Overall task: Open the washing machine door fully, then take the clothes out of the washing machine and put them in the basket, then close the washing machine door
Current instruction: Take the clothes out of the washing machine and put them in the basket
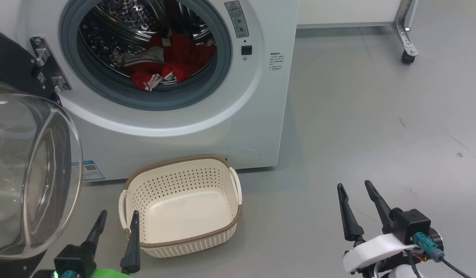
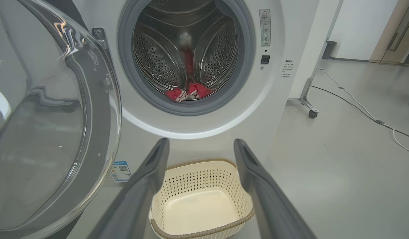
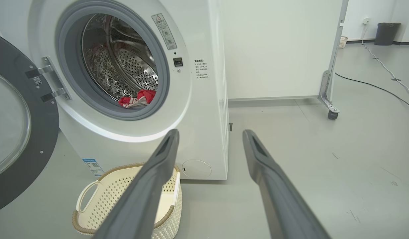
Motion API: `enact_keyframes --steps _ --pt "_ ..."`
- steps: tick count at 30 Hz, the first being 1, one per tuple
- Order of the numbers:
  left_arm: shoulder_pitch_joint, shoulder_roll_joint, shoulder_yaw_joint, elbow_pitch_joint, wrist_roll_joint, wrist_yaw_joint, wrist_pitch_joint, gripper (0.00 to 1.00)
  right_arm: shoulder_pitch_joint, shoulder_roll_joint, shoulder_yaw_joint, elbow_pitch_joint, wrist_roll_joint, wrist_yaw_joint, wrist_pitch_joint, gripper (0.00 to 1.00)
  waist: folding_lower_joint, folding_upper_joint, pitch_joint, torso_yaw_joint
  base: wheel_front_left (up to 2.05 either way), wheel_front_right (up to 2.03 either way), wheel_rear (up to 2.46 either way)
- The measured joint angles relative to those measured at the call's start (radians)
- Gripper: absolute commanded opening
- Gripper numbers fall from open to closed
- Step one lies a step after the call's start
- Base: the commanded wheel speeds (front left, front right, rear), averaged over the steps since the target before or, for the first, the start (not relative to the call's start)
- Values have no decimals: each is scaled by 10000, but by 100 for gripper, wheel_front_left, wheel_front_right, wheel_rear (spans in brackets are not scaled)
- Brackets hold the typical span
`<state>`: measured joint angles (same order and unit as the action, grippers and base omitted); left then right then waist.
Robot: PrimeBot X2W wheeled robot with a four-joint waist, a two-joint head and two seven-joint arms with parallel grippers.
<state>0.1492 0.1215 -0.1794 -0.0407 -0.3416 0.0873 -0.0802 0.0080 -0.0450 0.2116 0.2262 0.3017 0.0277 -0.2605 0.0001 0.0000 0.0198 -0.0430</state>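
Note:
The washing machine (image 1: 230,127) stands with its door (image 1: 29,173) swung wide to the left, the glass bowl bulging toward me. Red clothes (image 1: 172,63) with white striped trim lie low in the steel drum, also seen as clothes (image 2: 187,93) and clothes (image 3: 138,98). The cream basket (image 1: 238,193) sits empty on the floor right in front of the machine. My left gripper (image 1: 116,222) hovers open at the basket's near left corner. My right gripper (image 1: 355,189) hangs open over bare floor, well to the right of the basket.
A wheeled metal stand leg (image 1: 407,50) stands at the back right beside a white panel (image 3: 280,49). Cables (image 2: 357,109) run across the grey floor further right. A dark bin (image 3: 385,33) stands far off by the wall.

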Motion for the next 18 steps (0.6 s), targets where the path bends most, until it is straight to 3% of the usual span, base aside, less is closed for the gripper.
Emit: enact_keyframes --steps 18 --pt "0 -12 -102 -52 -4 -4 0 100 7 0 12 2 2 4 0 100 0 0 -18 -11 103 -103 0"
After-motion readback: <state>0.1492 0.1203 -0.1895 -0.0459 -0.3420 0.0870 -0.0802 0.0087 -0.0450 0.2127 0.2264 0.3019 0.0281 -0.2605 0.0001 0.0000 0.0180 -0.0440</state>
